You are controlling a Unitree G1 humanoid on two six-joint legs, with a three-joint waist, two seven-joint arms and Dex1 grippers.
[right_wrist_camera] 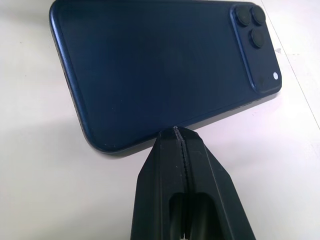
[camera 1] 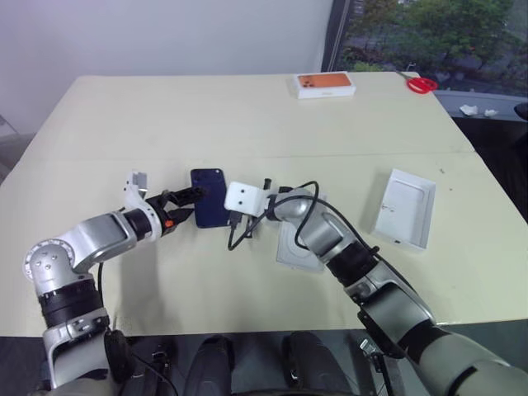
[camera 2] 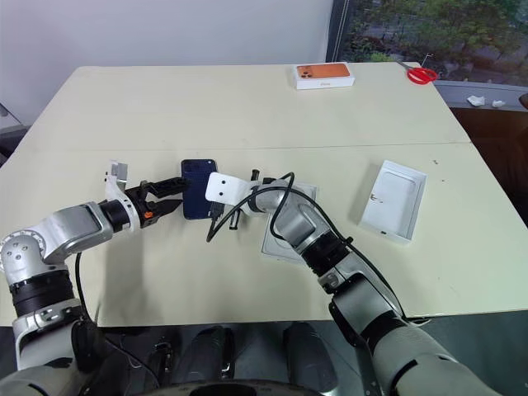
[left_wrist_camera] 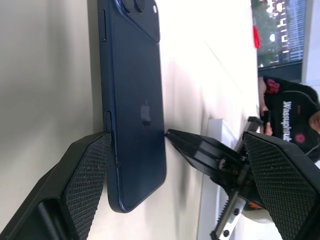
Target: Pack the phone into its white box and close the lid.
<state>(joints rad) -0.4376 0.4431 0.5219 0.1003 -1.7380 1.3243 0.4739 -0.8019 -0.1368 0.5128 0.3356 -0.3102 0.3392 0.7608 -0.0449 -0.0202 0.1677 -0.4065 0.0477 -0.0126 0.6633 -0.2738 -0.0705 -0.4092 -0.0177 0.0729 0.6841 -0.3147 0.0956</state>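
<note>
Left eye view: I see the phone (camera 1: 208,198) lying back-up on the cream tabletop (camera 1: 247,115), near the middle, with its camera cluster at the far end. The left end effector (camera 1: 186,205) sits at the phone's left long edge with its fingers spread wide. In the left wrist view one finger (left_wrist_camera: 90,175) touches the phone's side edge near the lower corner, while the other finger (left_wrist_camera: 280,180) stands well apart on the opposite side, so the phone lies between the two fingers but is not clamped.

The right end effector (right_wrist_camera: 176,131) approaches from the phone's right long edge. Its fingers are pressed together with nothing between them, and the closed tip touches the phone's edge, as I read it in the right wrist view. A black cable (camera 1: 247,227) loops down from that wrist.

A shallow white box part (camera 1: 289,243) lies on the tabletop just right of the phone, mostly covered by the right arm; I cannot tell which part it is. A second shallow white box part (camera 1: 403,208) lies open side up well to the right. At the far edge sit a white box with an orange top (camera 1: 325,84) and red scissors (camera 1: 421,84).
</note>
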